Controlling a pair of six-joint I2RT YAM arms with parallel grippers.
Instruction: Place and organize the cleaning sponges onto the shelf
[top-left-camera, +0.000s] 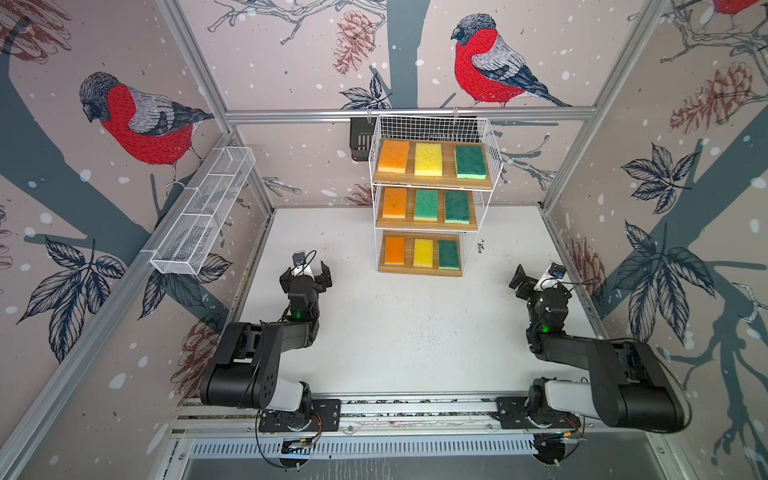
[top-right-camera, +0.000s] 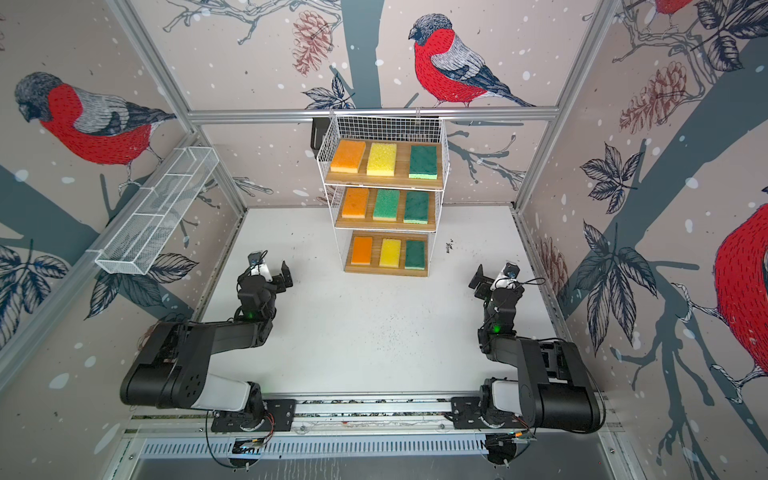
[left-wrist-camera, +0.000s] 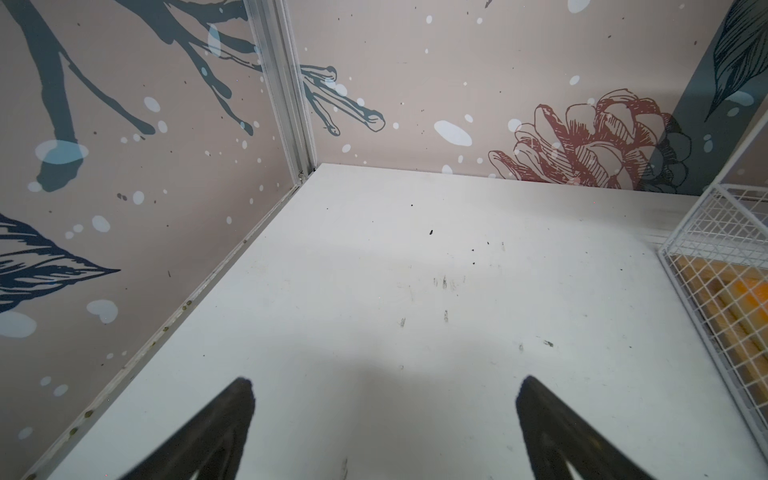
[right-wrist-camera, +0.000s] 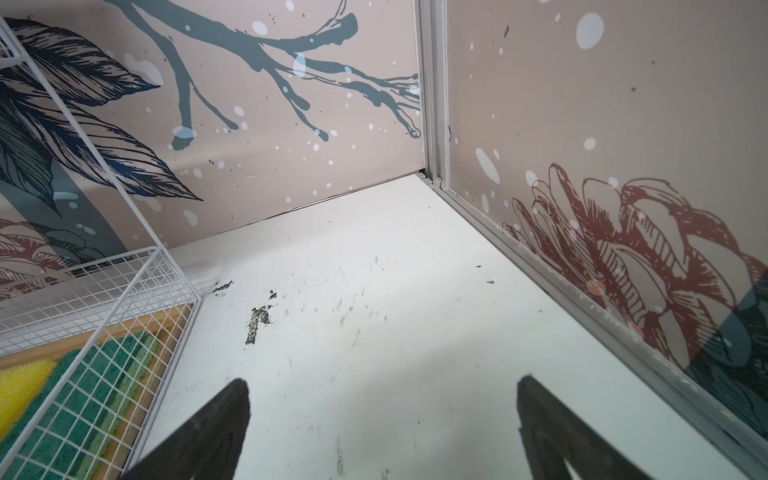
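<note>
top views: the shelf is standing at 12 o'clock on the white table, against the back wall. all nine sponges are lying flat on its boards, three to a board, none touching.
- top board: orange sponge, yellow sponge, green sponge.
- middle board: orange sponge, green sponge, green sponge.
- bottom board: orange sponge, yellow sponge, green sponge.

the left gripper is hovering at 9 o'clock of the table and the right gripper at 3 o'clock, both well apart from the shelf. a mesh trough is hanging on the side wall at 10 o'clock. a black basket is sitting behind the shelf's top corner.

left wrist view: the left gripper is standing wide over bare table, gripping nothing. the shelf's wire side is showing apart from the claw, with an orange sponge behind the grid.

right wrist view: the right gripper is likewise spread wide and carrying nothing. the shelf's wire side is showing near one finger, with a green sponge and a yellow sponge behind it.
</note>
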